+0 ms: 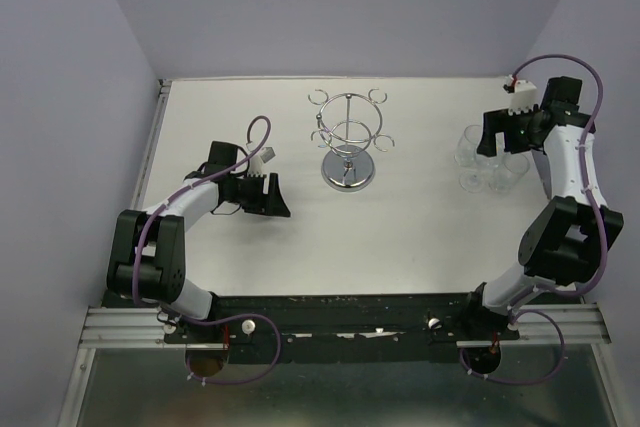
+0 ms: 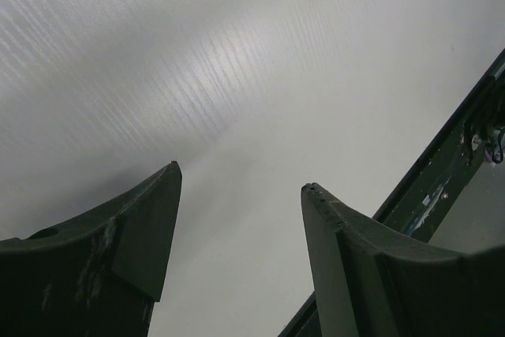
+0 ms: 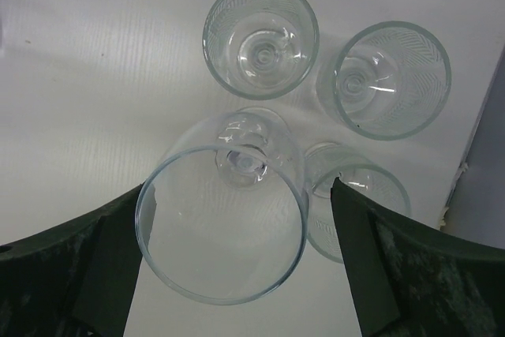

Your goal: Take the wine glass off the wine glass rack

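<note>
While the chrome wire wine glass rack (image 1: 347, 152), with its round shiny base, central post, ring hoop and small loops around the top, stands upright at the middle of the white table (image 1: 420, 227), the wine glass (image 3: 221, 219) is well apart from it on the table's right side. It is a clear stemmed glass with a smooth, plain bowl and a thin round rim. It is upright, mouth up, and its stem and foot show through the bowl from above. Just beyond it three other clear stemless glasses (image 3: 260, 37) stand close together, their bowls marked with fine leaf-like lines.

The right gripper (image 3: 238, 191) hangs over this group with its dark jaws spread wide on either side of the wine glass. One finger (image 3: 394, 274) stands clear of the rim. The other lies right at it, and I cannot tell whether it touches.

The left gripper (image 2: 241, 176) is low over bare table left of the rack, its jaws apart with nothing between them.
</note>
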